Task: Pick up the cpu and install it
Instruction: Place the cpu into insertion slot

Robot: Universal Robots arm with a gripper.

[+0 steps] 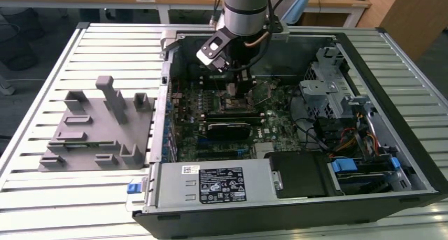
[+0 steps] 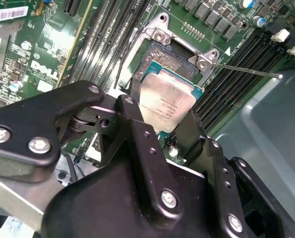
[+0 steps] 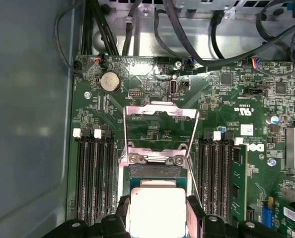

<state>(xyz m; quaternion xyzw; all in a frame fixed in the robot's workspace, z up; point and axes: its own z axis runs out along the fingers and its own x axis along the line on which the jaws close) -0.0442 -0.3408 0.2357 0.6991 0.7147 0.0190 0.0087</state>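
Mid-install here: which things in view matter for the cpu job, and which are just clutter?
Job: cpu, gripped in the jaws; open socket beneath it; socket lever.
Just lying about: grey tray outside the case; coin cell; power supply; memory slots.

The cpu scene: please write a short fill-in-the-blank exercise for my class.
1. The gripper clamps the cpu between its two black ____.
2. The socket's metal load plate is swung ____.
3. The grey tray lies toward the exterior view's ____ of the computer case.
Missing words: fingers; open; left.
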